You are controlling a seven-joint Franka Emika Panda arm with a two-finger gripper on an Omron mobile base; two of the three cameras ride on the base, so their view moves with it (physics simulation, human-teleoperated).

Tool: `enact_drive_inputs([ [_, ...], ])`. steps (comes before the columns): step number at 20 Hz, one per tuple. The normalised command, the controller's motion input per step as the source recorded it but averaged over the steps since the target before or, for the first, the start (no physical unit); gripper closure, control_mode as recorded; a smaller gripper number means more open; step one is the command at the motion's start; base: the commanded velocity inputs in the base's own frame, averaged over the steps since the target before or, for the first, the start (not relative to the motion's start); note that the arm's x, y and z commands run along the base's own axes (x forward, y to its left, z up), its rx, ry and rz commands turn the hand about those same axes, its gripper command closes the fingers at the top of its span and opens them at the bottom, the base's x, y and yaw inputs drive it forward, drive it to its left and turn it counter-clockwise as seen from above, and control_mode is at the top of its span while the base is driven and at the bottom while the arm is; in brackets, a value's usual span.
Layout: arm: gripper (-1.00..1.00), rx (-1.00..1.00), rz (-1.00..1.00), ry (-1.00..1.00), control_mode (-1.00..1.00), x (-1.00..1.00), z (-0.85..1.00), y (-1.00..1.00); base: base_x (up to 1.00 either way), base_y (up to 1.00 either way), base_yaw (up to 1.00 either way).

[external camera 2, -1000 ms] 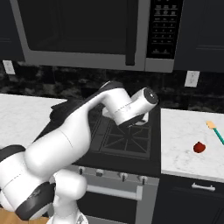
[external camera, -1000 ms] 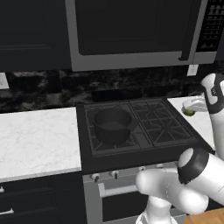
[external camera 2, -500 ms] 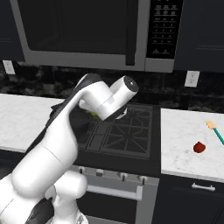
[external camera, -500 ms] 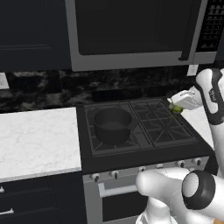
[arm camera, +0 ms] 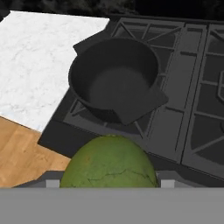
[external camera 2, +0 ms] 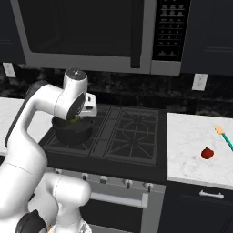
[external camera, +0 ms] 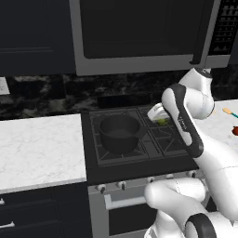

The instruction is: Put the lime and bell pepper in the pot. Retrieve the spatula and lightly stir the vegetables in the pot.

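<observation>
My gripper (external camera: 161, 120) is shut on the lime (external camera: 162, 122), a yellowish-green fruit held in the air above the stove, just right of the pot (external camera: 120, 133). In the hand view the lime (arm camera: 109, 162) sits between my fingertips at the bottom, and the matt black pot (arm camera: 114, 76) lies open and empty beyond it. From the right base view, my gripper (external camera 2: 78, 117) hangs over the pot (external camera 2: 73, 133), which my arm partly hides. The red bell pepper (external camera 2: 207, 153) and the teal-handled spatula (external camera 2: 224, 135) lie on the right counter; the left base view has the bell pepper (external camera: 234, 130) and the spatula (external camera: 229, 112) at its right edge.
The black stove (external camera 2: 129, 136) has grates around the pot. White marble counters (external camera: 39, 148) flank it on both sides. A microwave (external camera 2: 91, 32) hangs above the stove, close over my arm. Knobs line the stove front.
My arm has swung left from over the right counter to above the stove, carrying the lime toward the pot. The bell pepper and spatula have stayed in place.
</observation>
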Motion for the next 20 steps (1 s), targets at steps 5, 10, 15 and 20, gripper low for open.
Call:
enact_drive_inputs([
  [5,1.00,-0.13,-0.04,0.06,-1.00,0.07,0.03,0.67,0.00,0.00,0.00],
  [10,1.00,-0.01,0.00,0.04,-1.00,0.27,-0.01,0.40,0.00,0.00,0.00],
  [15,1.00,0.00,0.00,0.00,-1.00,0.34,-0.26,0.32,0.00,0.00,0.00],
  [20,1.00,0.00,0.00,0.00,-1.00,0.42,-0.39,0.23,0.00,0.00,0.00],
])
